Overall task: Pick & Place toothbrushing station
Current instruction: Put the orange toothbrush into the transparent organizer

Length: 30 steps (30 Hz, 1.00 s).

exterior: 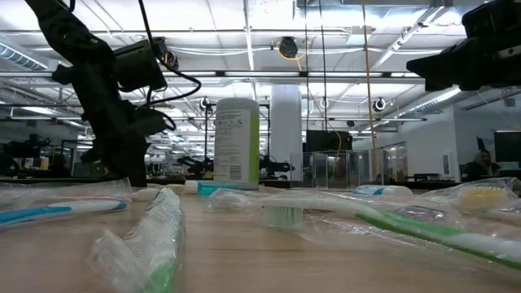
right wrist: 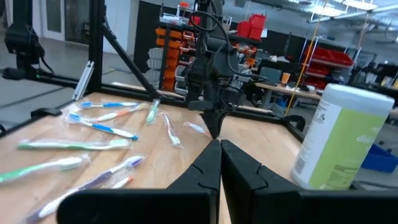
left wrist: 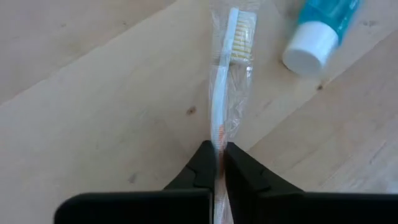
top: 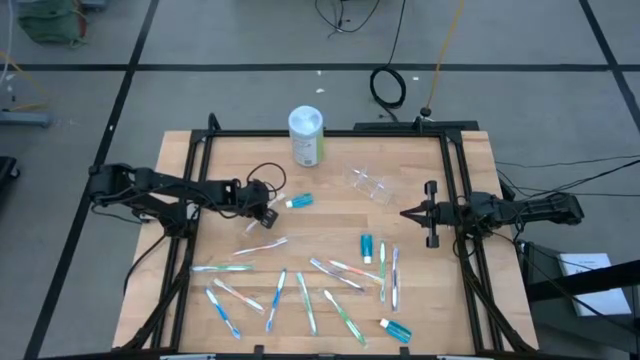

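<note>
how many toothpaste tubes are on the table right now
3. One toothpaste tube lies beside the left gripper, one lies among the toothbrushes right of centre, and one sits near the front right corner. Others may be hidden.

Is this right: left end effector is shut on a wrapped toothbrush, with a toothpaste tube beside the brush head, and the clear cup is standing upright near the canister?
Yes. The clear cup stands upright near the canister, as the low view shows. The rest holds: in the left wrist view the left end effector is shut on a wrapped toothbrush, with a toothpaste tube beside the brush head.
</note>
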Each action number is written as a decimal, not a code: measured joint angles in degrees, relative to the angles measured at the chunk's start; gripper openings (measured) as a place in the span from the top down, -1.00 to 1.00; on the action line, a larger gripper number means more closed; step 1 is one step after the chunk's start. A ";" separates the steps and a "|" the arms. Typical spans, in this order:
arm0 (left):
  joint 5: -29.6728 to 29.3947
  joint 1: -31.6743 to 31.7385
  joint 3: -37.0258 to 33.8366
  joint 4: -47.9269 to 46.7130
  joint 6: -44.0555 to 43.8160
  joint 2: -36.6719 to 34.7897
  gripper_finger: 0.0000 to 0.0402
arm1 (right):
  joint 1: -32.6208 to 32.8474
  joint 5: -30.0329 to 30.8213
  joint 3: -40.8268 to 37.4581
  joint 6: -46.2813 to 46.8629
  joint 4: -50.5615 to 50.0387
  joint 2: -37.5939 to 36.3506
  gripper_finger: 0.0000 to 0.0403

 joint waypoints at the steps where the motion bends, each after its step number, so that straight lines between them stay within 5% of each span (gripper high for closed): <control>1: -0.08 0.00 -0.01 -0.14 -0.07 -0.40 0.92 | 0.00 -0.02 0.00 0.81 -0.02 -0.01 0.99; 9: -2.15 -0.20 -0.06 -0.24 0.22 -5.29 0.96 | 0.00 -0.02 0.00 7.81 -0.02 -0.01 0.99; 19: -13.96 -4.76 -0.04 1.39 5.38 -18.75 0.97 | 0.00 -0.01 0.00 11.10 -0.02 -0.01 0.99; 23: -18.16 -6.95 -0.04 7.58 11.88 -22.42 0.94 | 0.00 -0.02 0.00 11.10 -0.02 -0.01 0.99; 30: -16.98 -9.32 0.01 25.37 23.19 -22.20 0.96 | 0.00 -0.02 0.00 11.08 -0.02 -0.01 0.99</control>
